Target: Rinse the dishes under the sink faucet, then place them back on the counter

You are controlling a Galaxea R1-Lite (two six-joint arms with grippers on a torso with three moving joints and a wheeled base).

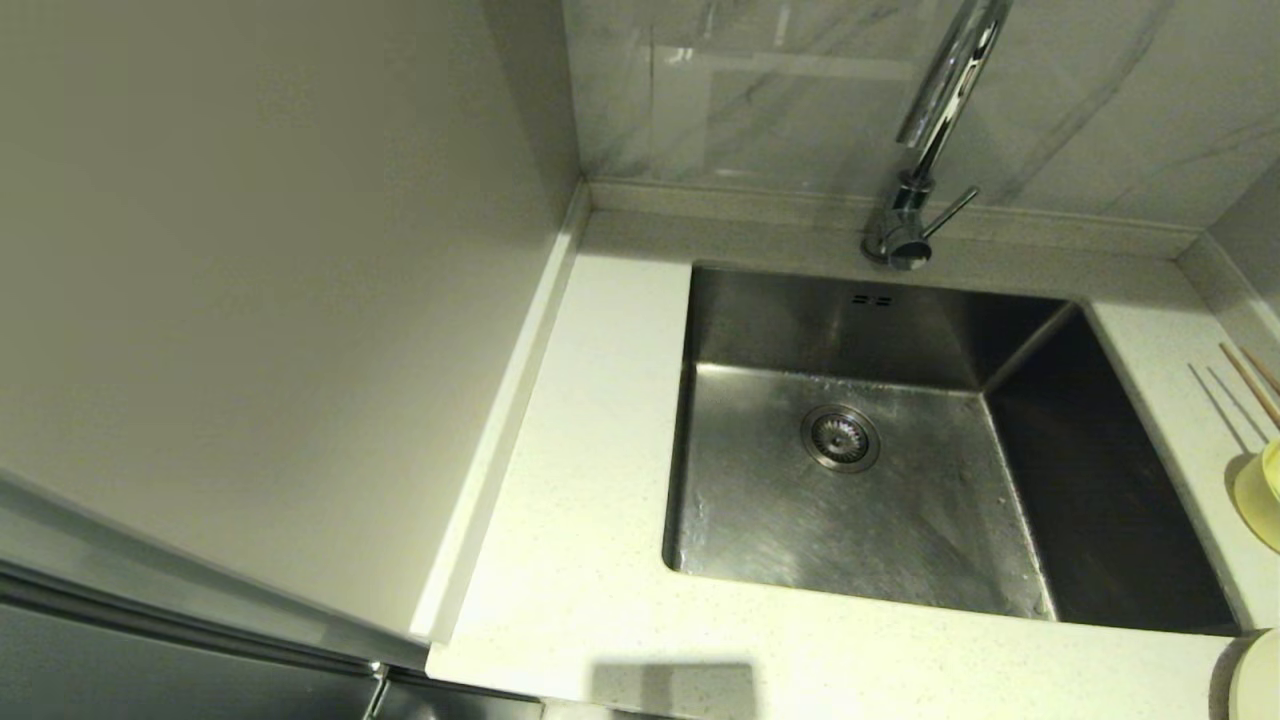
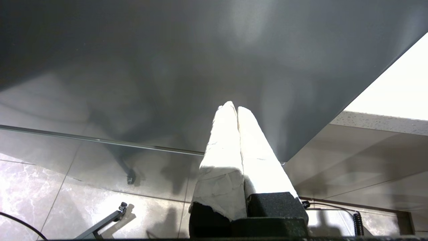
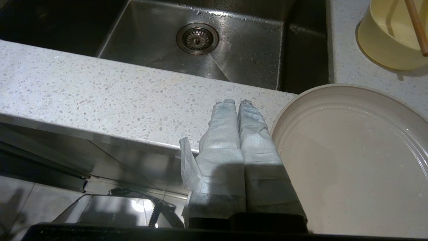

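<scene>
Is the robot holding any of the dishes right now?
No. Both tools are shut on nothing: the left tool hangs before a grey cabinet panel, and the right tool sits above the white speckled counter, beside the cream-white round plate.

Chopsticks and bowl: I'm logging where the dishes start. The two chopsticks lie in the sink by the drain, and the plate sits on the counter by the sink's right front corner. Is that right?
Not quite. The chopsticks are not in the sink; they rest in the bowl on the counter, as the right wrist view shows. The plate is on the counter as stated.
</scene>
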